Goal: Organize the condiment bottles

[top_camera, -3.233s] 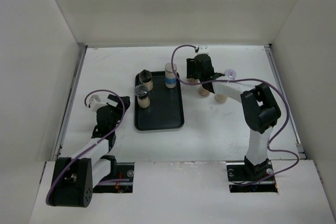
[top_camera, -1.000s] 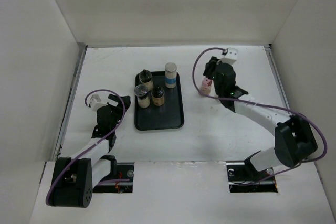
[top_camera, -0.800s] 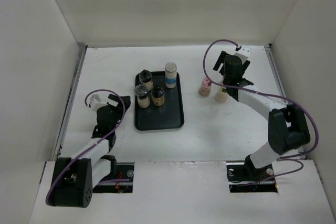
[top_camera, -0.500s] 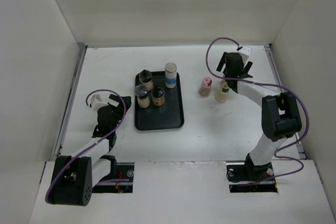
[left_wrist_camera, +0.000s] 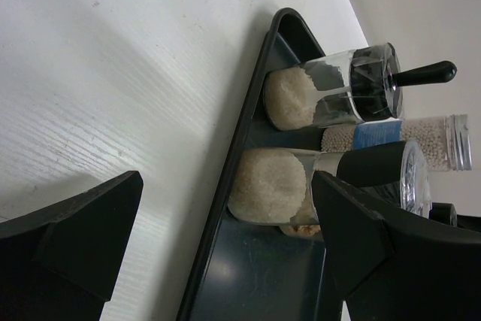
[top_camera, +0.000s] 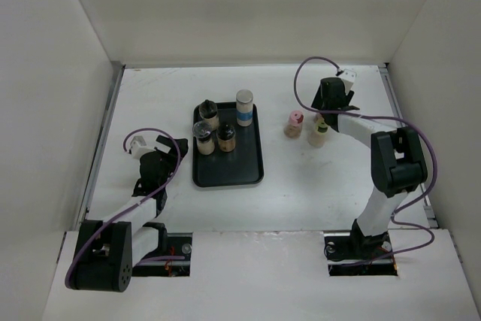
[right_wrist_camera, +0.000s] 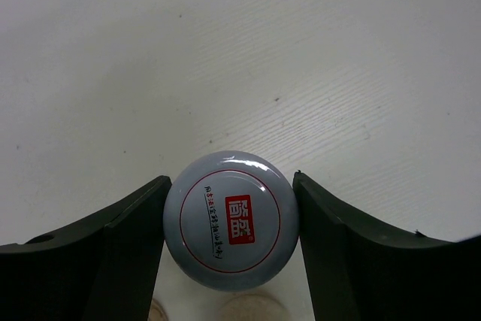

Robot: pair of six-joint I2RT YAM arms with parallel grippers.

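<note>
top view: a flat black rectangular tray (top_camera: pixel 229 167) lies on the white table (top_camera: pixel 301 186), left of centre. four small cylindrical spice bottles stand upright in its far half: a black-capped bottle (top_camera: pixel 208 113), a tall bottle with a blue label band (top_camera: pixel 244 107), a clear-capped bottle (top_camera: pixel 202 137) and a dark-capped bottle (top_camera: pixel 225 137). to the right, well apart from the tray, a pink-capped bottle (top_camera: pixel 293 123) and a yellow-green-capped bottle (top_camera: pixel 319 134) stand near each other on the table. the right arm (top_camera: pixel 353 122) reaches just behind these two, its end pointing down. the left arm (top_camera: pixel 146 182) rests left of the tray.

left wrist view: the left fingers (left_wrist_camera: pixel 75 238) are wide apart and hold nothing. the tray's edge and its bottles show between them.

right wrist view: the right fingers (right_wrist_camera: pixel 113 253) sit against both sides of a lilac-capped bottle (right_wrist_camera: pixel 231 221), seen from straight above, its round cap printed with a red logo. no gap shows, so they look clamped on it. it stands on the table, outside the tray.

the bottle looks small, light and rigid. the smooth round cap may slip or twist, so a square hold across its widest part, or on the body just below, seems safest. it should stay upright.
</note>
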